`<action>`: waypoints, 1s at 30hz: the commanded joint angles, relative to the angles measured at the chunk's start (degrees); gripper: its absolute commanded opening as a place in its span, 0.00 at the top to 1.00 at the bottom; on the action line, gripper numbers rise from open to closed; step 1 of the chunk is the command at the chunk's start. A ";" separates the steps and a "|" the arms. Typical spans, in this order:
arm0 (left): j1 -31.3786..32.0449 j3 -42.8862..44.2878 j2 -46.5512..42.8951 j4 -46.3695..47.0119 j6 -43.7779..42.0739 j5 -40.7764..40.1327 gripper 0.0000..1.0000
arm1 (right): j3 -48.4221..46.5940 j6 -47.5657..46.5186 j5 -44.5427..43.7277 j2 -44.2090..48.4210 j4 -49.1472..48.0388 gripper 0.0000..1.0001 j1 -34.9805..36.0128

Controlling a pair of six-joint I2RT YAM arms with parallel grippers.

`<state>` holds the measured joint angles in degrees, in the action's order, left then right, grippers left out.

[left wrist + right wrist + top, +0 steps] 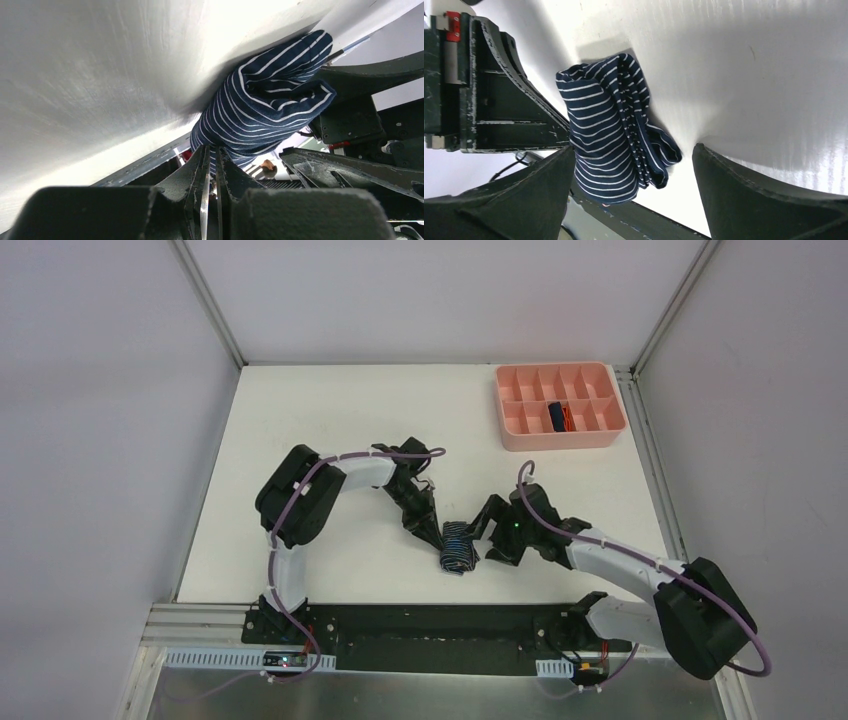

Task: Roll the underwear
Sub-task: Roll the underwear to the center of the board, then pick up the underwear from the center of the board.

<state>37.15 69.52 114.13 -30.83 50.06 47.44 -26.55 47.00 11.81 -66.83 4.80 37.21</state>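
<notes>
1. Location: the striped brief [458,548] lies on the table [330,420] near its front edge as a loose, partly rolled bundle. It sits between the two tools. The navy brief [556,416] sits in a near-row compartment of the tray [560,443], well apart.
2. Left tool [428,525]: the jaws are closed. In its wrist view the cloth edge runs into the tips, so I judge that it pinches the bundle's edge.
3. Right tool [632,149]: the jaws are wide open and straddle the bundle's other end. One finger [539,200] is just beside the cloth; the other stands apart.
4. Step in hand, as I judge it: securing the roll.
   - I would close the right tool low, across every layer, so that no fold escapes.
   - I would release the left pinch only once the right tool grips.
   - I would pull gently, since soft cloth will unroll under a hard pull.
5. Pose: both arms bend at the elbow and reach inward. The wrists pitch down, and the tools face each other across the bundle, low over the table.
</notes>
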 commanded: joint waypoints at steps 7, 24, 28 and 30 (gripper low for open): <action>0.30 2.37 0.66 -1.89 -0.72 -0.12 0.91 | 3.44 8.67 3.56 -5.63 -13.26 0.10 -1.47; 0.25 3.19 1.83 -1.87 -1.07 0.03 0.91 | 2.91 11.77 9.26 -12.18 -23.04 0.39 -2.21; 0.30 4.00 3.23 -1.87 -1.31 0.17 0.91 | 2.16 11.29 10.75 -13.27 -23.68 0.39 -2.23; 0.30 4.34 3.98 -1.87 -1.45 0.28 0.91 | 1.80 11.06 11.43 -13.92 -24.03 0.39 -2.23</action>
<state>37.15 71.92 116.42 -31.79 49.65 47.48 -23.75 58.08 20.93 -79.26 -17.39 35.07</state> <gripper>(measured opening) 0.092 0.612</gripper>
